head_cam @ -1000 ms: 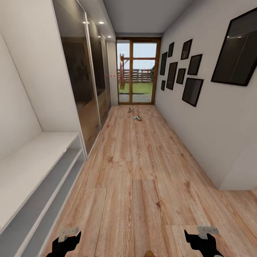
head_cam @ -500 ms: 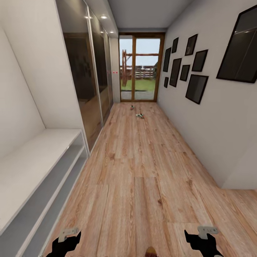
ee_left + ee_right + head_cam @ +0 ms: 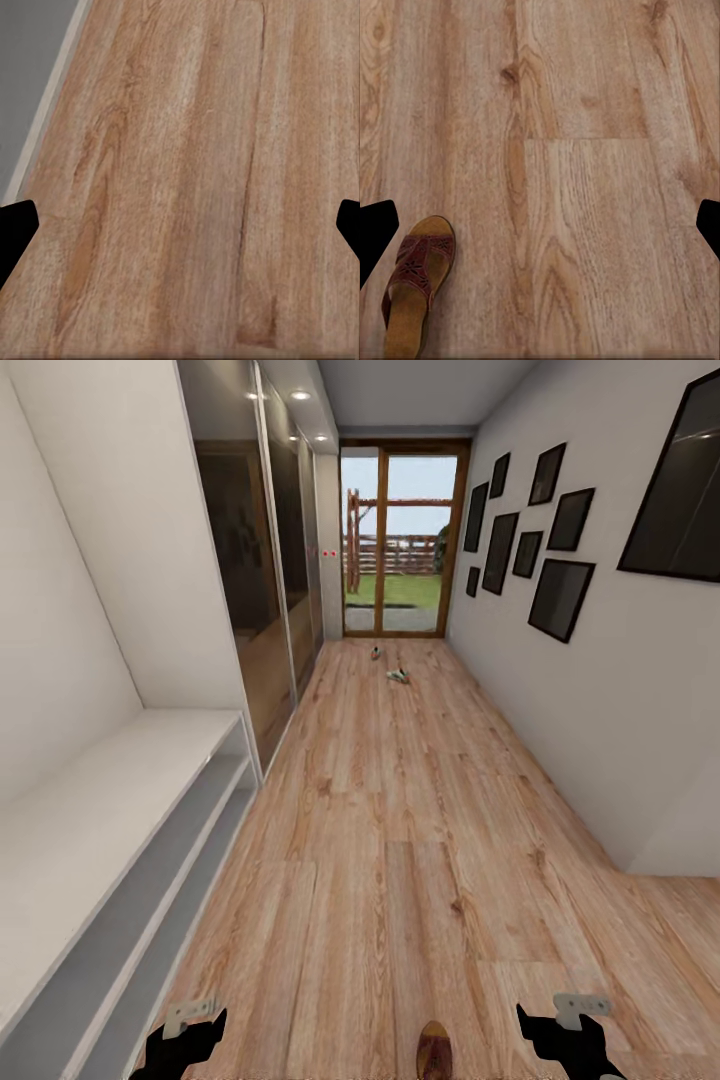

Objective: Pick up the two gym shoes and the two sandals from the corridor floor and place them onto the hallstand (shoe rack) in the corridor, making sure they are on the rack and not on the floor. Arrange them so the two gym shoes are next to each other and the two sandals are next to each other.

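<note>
One dark red sandal (image 3: pixel 433 1050) with a flower cut-out strap lies on the corridor floor (image 3: pixel 400 840) at the near edge of the head view, between my arms. The right wrist view shows this sandal (image 3: pixel 416 281) beside one fingertip of the right gripper (image 3: pixel 540 229), which is open and empty above the planks. My left gripper (image 3: pixel 180 229) also hangs open over bare floor (image 3: pixel 195 150). Far down the corridor near the glass door lie two small shoes (image 3: pixel 400 676) (image 3: pixel 376 652), apparently the gym shoes. The light-grey hallstand (image 3: pixel 120 810) runs along the left wall. The second sandal is out of view.
Dark mirrored wardrobe doors (image 3: pixel 255 560) follow the hallstand on the left. Framed pictures (image 3: pixel 560 595) hang on the right wall, which has a white corner (image 3: pixel 680 840) jutting out nearer to me. A glass door (image 3: pixel 405 540) closes the far end.
The whole view has shifted as the robot tilted its view down and turned slightly left. The sandal has come further into the picture at its near edge. Both grippers keep their places.
</note>
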{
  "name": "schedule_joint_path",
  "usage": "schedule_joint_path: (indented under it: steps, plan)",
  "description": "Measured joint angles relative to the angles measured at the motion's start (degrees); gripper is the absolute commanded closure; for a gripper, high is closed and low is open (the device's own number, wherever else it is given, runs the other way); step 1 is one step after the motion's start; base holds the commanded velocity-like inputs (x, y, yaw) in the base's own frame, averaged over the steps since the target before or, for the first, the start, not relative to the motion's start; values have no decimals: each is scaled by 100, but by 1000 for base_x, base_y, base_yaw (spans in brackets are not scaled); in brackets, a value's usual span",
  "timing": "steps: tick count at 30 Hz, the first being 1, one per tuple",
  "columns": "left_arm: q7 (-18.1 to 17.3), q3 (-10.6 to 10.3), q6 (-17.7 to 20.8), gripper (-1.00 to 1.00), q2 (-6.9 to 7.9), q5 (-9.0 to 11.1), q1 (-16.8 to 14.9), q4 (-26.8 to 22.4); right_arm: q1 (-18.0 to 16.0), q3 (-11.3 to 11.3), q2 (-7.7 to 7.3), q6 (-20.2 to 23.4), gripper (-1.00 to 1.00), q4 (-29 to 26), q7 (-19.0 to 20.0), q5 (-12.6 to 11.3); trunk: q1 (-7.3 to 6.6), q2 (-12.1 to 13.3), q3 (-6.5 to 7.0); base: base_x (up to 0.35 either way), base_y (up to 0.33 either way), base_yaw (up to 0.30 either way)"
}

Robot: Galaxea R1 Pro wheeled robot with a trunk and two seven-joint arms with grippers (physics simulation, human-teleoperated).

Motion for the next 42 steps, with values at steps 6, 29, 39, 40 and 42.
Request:
schedule_joint_path:
  steps: [6,29,39,40,42]
  plan:
    - [0,0,0,-100,3,-1,-5,-4,0,-1,0,0,-100,-7,0,-7,0,0,-28,-9,7,0]
    - [0,0,3,-100,11,5,-5,-5,0,-16,0,0,-100,-9,-7,-11,131,-239,-273,0,0,0]
    - [-5,5,26,-100,15,4,-27,-6,0,-25,0,9,-100,-9,-14,-18,351,-641,-543,0,0,0]
    - [-6,8,31,-100,16,5,-33,-9,0,-25,0,11,-100,-9,-15,-18,373,-681,-570,0,0,0]
    - [-10,10,46,-100,18,6,-60,-29,0,-26,0,13,-100,-9,-15,-18,416,-761,-624,0,0,0]
